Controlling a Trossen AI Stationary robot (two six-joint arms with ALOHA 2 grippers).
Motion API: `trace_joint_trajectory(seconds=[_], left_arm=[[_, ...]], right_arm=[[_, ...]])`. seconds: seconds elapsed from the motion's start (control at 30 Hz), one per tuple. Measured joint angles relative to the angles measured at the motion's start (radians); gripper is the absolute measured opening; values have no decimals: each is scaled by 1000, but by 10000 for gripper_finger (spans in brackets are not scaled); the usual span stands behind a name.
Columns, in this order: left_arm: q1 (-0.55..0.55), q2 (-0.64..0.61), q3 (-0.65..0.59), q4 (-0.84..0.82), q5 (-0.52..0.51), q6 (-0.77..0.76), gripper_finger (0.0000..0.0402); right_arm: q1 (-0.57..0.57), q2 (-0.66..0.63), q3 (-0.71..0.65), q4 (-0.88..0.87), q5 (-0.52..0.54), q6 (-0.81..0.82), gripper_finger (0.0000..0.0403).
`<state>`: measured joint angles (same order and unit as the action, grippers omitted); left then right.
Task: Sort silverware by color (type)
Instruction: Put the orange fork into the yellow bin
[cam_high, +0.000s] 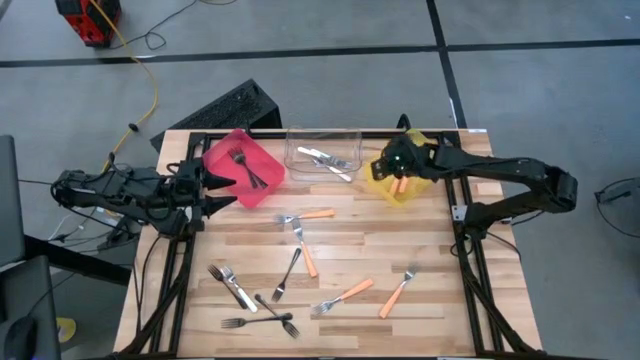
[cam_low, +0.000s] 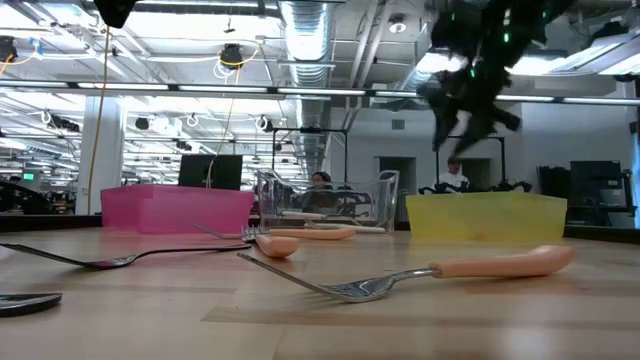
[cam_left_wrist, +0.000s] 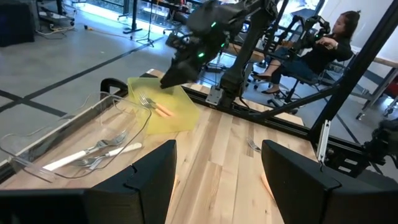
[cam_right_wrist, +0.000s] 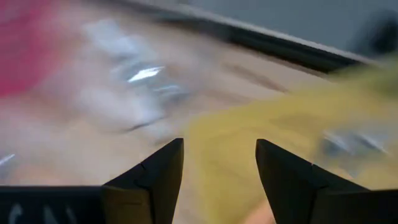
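**Forks: light, stiff, low on the wood — take them by the handle**

At the table's left edge the left gripper (cam_high: 222, 190) waits beside the red bin (cam_high: 262, 186), its fingers apart and empty. That bin already holds black forks (cam_high: 246, 168). Next along, the clear bin (cam_high: 302, 168) holds white-handled forks (cam_high: 327, 160).

On the open wooden table (cam_high: 430, 300) the unsorted forks lie scattered: black forks (cam_high: 262, 322) and a white-handled one (cam_high: 229, 283) near the front left, then orange-handled forks (cam_high: 352, 293) spread across the middle and right.

All should be light and rigid, but thin and lying flat, so the jaws must come right down to the boards. The smooth metal ones will likely slip; a pinch across the mid-handle, near the balance point, looks best. The thicker orange handles offer the easier grip.

Farthest right, the right gripper (cam_high: 397, 165) hangs over the yellow bin (cam_high: 400, 194), fingers apart with nothing between them; two orange-handled forks lie in the bin.
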<state>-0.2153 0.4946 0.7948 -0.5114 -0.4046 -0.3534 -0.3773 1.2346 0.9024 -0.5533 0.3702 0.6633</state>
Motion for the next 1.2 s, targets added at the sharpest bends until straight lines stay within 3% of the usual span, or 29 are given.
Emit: trace_joint_trajectory(seconds=[0.13, 0.23, 0.53, 0.77, 1.0, 1.2], left_arm=[[0, 0, 0, 0, 0, -1, 220], [0, 0, 0, -1, 1, -6, 220], [0, 0, 0, -24, 3, -49, 220], [0, 0, 0, -24, 2, -69, 220], [0, 0, 0, -22, 2, -72, 220], [0, 0, 0, -22, 2, -101, 220]], right_arm=[[91, -15, 74, 41, -200, -208, 224], [190, -4, 132, 38, -268, -295, 224], [550, 97, 279, 19, -289, -400, 224], [794, 227, 417, -233, -245, -486, 224], [911, 371, 430, -338, -269, -425, 224], [944, 459, 430, -306, -296, -377, 224]])
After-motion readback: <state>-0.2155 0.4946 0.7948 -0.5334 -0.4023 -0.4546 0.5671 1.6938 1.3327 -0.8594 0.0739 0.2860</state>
